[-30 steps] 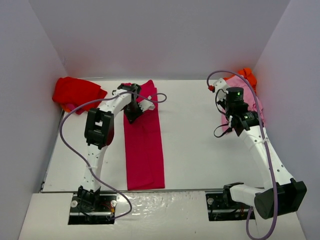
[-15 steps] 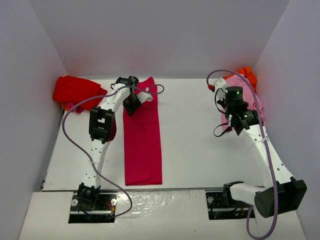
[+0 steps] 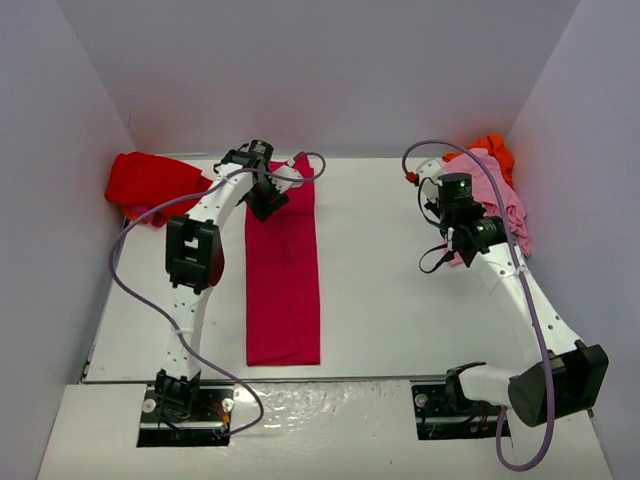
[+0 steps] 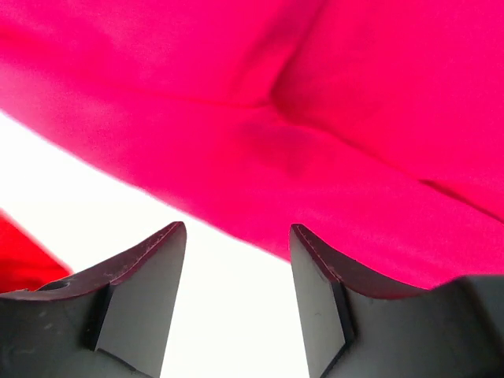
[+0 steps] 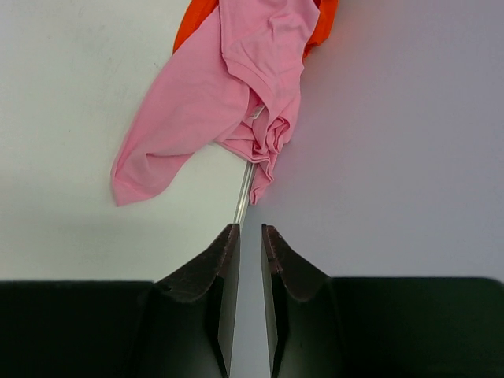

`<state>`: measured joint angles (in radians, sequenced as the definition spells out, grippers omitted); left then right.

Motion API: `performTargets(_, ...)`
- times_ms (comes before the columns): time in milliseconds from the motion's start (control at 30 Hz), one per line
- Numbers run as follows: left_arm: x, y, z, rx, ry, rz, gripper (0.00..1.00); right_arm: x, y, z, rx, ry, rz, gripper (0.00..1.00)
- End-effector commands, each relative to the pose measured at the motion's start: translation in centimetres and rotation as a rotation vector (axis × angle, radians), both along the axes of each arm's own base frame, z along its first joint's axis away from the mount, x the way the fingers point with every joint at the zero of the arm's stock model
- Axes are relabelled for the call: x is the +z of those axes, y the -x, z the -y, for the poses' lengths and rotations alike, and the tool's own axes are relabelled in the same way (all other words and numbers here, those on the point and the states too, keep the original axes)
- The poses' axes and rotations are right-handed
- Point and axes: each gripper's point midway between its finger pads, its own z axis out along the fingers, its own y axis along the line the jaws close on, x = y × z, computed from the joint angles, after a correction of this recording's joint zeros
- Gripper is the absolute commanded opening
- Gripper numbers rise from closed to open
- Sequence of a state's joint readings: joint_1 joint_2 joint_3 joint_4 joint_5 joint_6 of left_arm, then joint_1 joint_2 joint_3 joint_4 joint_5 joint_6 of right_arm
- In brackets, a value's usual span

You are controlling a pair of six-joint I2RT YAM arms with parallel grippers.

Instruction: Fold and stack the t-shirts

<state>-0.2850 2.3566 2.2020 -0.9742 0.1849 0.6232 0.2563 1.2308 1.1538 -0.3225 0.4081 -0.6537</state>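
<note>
Closest to the arm bases, the white surface (image 3: 390, 310) carries the near end of the crimson-magenta t-shirt (image 3: 284, 290). It is folded into a long narrow strip, left of centre, that runs straight from the near edge toward the back wall. The cloth lies flat, with a soft crease showing in the left wrist view.

The left arm (image 3: 190, 255) rises just beside the strip's left side and bends over its far part. The left jaws are released: they stand well apart with nothing between them, over the shirt's left edge and the bare surface beside it. I cannot tell whether their tips touch the cloth.

On the right, the right arm (image 3: 515, 295) reaches toward the far right side. The right jaws are parted only by a thin slit and grasp nothing. They point along the seam where the surface meets the side wall, short of the pale pink t-shirt (image 5: 213, 102).

That pink shirt lies crumpled against the right wall, one sleeve spread toward the middle. It partly covers the orange t-shirt (image 3: 494, 150), which shows behind it in the far right corner.

At the far left, well apart from the strip, the bright red t-shirt (image 3: 150, 182) sits bunched against the left wall.
</note>
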Motion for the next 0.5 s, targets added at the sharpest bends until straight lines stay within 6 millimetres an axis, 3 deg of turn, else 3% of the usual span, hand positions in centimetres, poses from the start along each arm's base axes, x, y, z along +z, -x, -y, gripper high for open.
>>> performTargets(0, 12.1, 0.8, 0.9, -0.008, 0.100, 0.245, 0.52, 3.9, -1.9, 0.7, -0.049, -0.014, 0.151, 0.18)
performTargets(100, 12.4, 4.5, 1.2, -0.061, 0.103, 0.234, 0.56, 3.6, -2.8, 0.7, -0.049, -0.010, 0.152, 0.33)
performTargets(167, 12.2, 8.7, 1.6, -0.120, 0.100, 0.206, 0.56, 2.8, -3.5, 0.5, -0.041, -0.013, 0.136, 0.27)
performTargets(200, 13.3, 10.5, 2.0, -0.150, 0.117, 0.219, 0.56, 2.6, -3.8, 0.6, -0.047, -0.018, 0.138, 0.28)
performTargets(267, 10.4, 15.6, 2.0, -0.219, 0.094, 0.115, 0.57, 1.0, -4.7, 0.7, -0.059, -0.028, 0.105, 0.36)
performTargets(333, 9.0, 19.5, 2.0, -0.288, 0.056, 0.074, 0.58, 0.0, -5.1, 0.8, -0.061, -0.055, 0.085, 0.33)
performTargets(467, 6.9, 25.2, 1.7, -0.371, -0.018, 0.052, 0.58, -1.4, -5.6, 0.6, -0.058, -0.122, 0.066, 0.40)
